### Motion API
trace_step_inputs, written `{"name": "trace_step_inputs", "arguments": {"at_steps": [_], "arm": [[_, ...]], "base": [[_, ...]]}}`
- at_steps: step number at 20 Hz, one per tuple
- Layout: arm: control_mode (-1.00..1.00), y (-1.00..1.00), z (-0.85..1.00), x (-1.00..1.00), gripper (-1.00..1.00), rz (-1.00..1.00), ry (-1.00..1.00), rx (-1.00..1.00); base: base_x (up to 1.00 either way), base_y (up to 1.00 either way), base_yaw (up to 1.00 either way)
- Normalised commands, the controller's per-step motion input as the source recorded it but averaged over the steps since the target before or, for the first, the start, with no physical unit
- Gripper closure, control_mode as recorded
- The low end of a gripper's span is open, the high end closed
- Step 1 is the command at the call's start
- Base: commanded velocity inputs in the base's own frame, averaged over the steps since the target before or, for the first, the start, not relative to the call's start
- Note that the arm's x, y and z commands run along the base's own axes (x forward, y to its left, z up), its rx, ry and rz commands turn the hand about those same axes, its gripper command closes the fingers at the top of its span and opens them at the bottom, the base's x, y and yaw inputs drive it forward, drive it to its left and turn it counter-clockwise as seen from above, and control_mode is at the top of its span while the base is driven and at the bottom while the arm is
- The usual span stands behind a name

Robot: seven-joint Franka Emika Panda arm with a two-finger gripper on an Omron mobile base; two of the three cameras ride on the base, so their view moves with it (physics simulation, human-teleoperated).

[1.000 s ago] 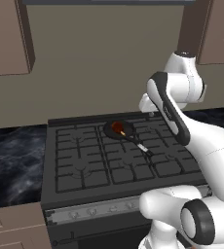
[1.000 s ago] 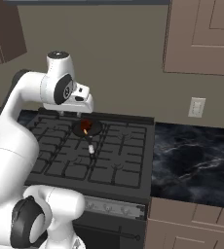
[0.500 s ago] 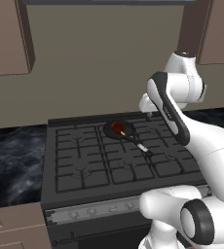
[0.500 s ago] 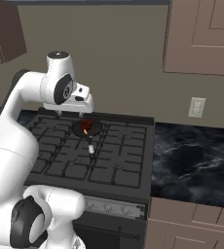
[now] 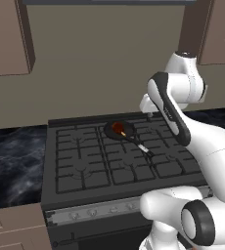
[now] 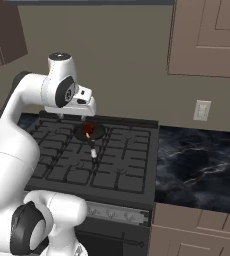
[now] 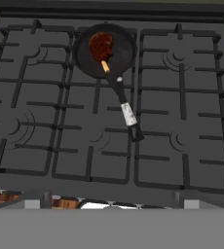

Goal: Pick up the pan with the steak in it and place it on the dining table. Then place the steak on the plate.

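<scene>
Stove [image 7: 50, 146] grates spread bare to the left of and beneath the gripper [image 6: 82, 114]. The pan [image 7: 105, 50] sits on a rear burner, ahead of the gripper and well apart from it, with the steak [image 7: 101, 45] inside and the handle [image 7: 126, 111] slanting toward the stove's front edge. The jaws are spread wide, holding nothing. Open grate continues rightward.

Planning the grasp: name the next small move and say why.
Probably lower the open gripper toward the pan's handle. The pan sits on the stove with the steak inside, nothing is held, and the hand hangs above the grates, well clear of the handle.
</scene>
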Motion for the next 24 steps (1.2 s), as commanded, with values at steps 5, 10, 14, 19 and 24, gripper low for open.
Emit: {"name": "trace_step_inputs", "arguments": {"at_steps": [5, 10, 14, 19, 24], "arm": [[-1.0, 0.0, -0.07, -0.04, -1.0, 0.0, -0.02, -0.01], [-1.0, -0.02, -0.15, 0.0, -1.0, 0.04, 0.0, -0.02], [-1.0, -0.04, -0.23, 0.0, -1.0, 0.1, 0.0, -0.04], [-1.0, -0.06, -0.32, 0.0, -1.0, 0.12, 0.0, -0.02], [-1.0, -0.05, -0.43, 0.03, -1.0, 0.16, 0.0, -0.03]], "base": [[0.0, 0.0, 0.0], [0.0, 0.0, 0.0], [0.0, 0.0, 0.0], [0.0, 0.0, 0.0], [0.0, 0.0, 0.0]]}}
